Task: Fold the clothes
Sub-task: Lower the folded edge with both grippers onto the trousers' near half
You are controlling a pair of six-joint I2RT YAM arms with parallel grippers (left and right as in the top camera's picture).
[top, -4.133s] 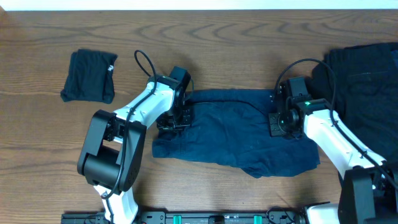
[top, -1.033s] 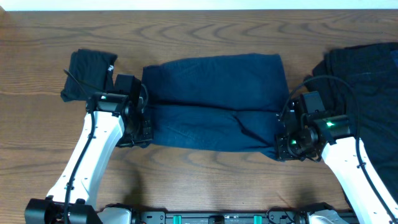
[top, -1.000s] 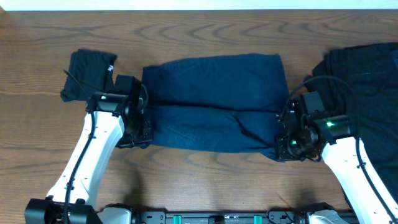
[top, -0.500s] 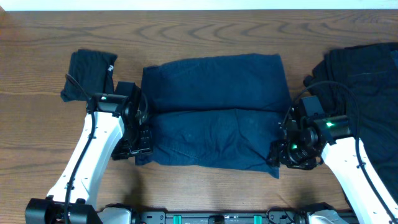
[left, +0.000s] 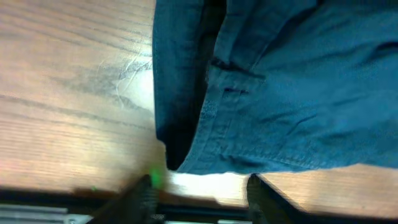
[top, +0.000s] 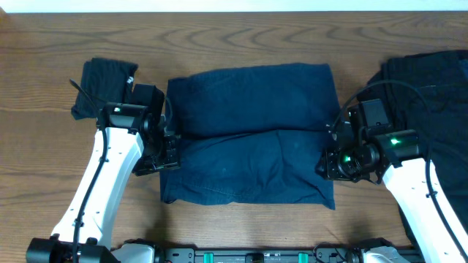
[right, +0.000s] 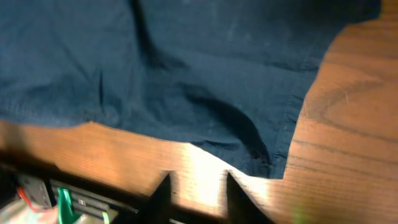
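Observation:
The navy shorts-like garment [top: 248, 131] lies in the middle of the table, its near half doubled over into a wide rectangle. My left gripper [top: 165, 155] hovers at its left edge and my right gripper [top: 330, 165] at its right edge. In the left wrist view the fingers [left: 202, 200] are apart and empty, with the garment's waistband corner [left: 211, 118] just beyond them. In the right wrist view the fingers [right: 198, 196] are apart and empty over bare wood, with the navy cloth [right: 186, 74] ahead.
A small folded black garment [top: 106, 89] lies at the back left, close to my left arm. A pile of dark clothes [top: 431, 95] fills the right side, behind my right arm. The wooden table [top: 241, 33] is bare along the back.
Both grippers have let go of the navy cloth's near edge and drawn back slightly. The folded layer has settled flat, its near edge now closer to the table's front.

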